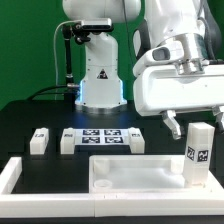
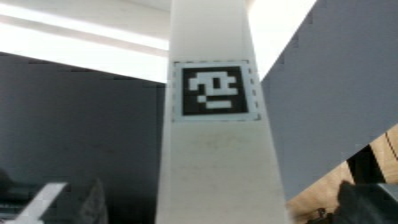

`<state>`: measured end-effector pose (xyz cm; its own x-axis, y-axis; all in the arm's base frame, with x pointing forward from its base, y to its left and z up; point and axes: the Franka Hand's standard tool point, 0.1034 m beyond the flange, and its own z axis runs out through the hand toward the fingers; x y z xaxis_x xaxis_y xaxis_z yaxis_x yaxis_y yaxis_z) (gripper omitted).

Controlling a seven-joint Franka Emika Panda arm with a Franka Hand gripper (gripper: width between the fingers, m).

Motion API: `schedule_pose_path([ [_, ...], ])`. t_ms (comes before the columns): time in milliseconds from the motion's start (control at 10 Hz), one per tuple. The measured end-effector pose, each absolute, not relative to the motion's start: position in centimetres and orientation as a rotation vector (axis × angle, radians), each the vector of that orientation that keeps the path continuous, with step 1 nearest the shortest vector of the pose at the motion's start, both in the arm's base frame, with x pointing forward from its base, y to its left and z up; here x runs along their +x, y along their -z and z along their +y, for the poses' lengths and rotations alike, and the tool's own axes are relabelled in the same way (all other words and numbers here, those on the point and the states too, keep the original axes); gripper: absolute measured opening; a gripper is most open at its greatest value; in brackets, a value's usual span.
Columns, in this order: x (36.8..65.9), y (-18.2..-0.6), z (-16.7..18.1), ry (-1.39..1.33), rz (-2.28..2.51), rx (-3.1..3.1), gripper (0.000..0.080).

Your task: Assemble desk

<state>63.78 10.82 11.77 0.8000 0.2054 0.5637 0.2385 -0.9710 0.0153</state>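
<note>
The white desk top (image 1: 112, 172), a wide tray with a raised rim, lies at the front of the table. One white leg (image 1: 198, 155) with a square tag stands upright at its corner on the exterior view's right. My gripper (image 1: 190, 127) sits at the top of this leg. In the wrist view the leg (image 2: 217, 140) runs between my fingers (image 2: 368, 195) with a visible gap beside it, so the gripper (image 2: 210, 208) is open around it. Three more legs (image 1: 39, 141), (image 1: 68, 140), (image 1: 138, 141) lie behind the top.
The marker board (image 1: 102, 137) lies between the loose legs. A low white border frame (image 1: 18, 178) runs along the exterior view's left and front. The arm's base (image 1: 100, 75) stands at the back centre.
</note>
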Motion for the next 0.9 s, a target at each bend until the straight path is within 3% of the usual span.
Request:
schedule_pose_path([
  [200,63.8,-11.8,10.8,0.897,-0.361,-2.93,0.0649],
  [400,63.9,-12.9,10.5,0.771,-0.367,-2.96,0.0649],
  [600,63.7,-11.9,10.1,0.709,-0.359,-2.975,0.0649],
  [900,63.7,-11.6,10.7,0.373,-0.354,-3.01,0.0649],
])
